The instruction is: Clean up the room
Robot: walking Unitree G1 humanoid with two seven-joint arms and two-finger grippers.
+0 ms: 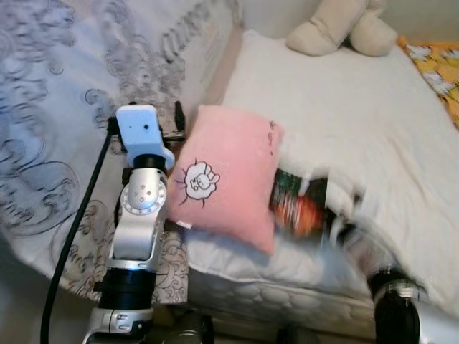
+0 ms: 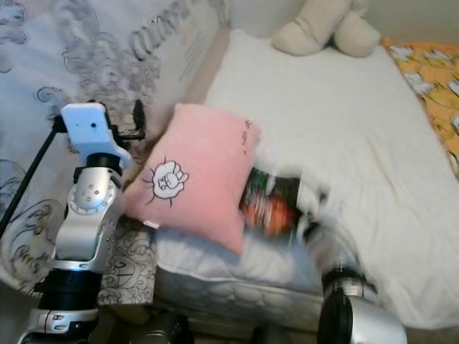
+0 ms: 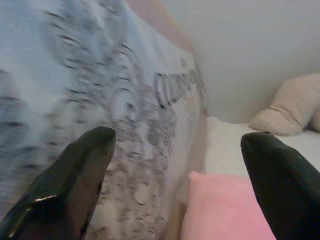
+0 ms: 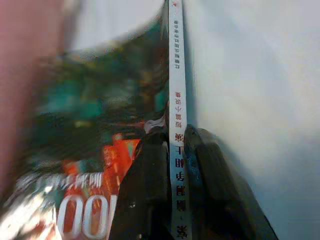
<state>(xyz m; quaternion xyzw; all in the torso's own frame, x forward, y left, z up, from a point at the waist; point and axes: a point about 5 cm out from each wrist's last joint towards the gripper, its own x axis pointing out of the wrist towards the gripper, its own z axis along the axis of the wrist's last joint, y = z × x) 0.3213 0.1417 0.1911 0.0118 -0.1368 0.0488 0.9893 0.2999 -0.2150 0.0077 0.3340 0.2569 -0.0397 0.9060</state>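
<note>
Black fingers (image 3: 75,185) of left gripper (image 1: 172,125) spread wide, grasping nothing, raised beside patterned grey-blue quilt (image 1: 50,107) at 9 o'clock of pink pillow (image 1: 226,175). Soft, square pillow with sheep drawing, lying on white bed (image 1: 344,122) near its front edge, tilted. Just at 3 o'clock of pillow, thin glossy book (image 1: 297,201), dark green and orange cover, white spine with printed characters, pinched along spine by right gripper (image 4: 175,165), fingers clamped on both sides. Blurred there in eye views. Beige plush toy (image 1: 344,25) at 12 o'clock, far end of bed; yellow printed cloth (image 1: 437,68) at 2 o'clock.
</note>
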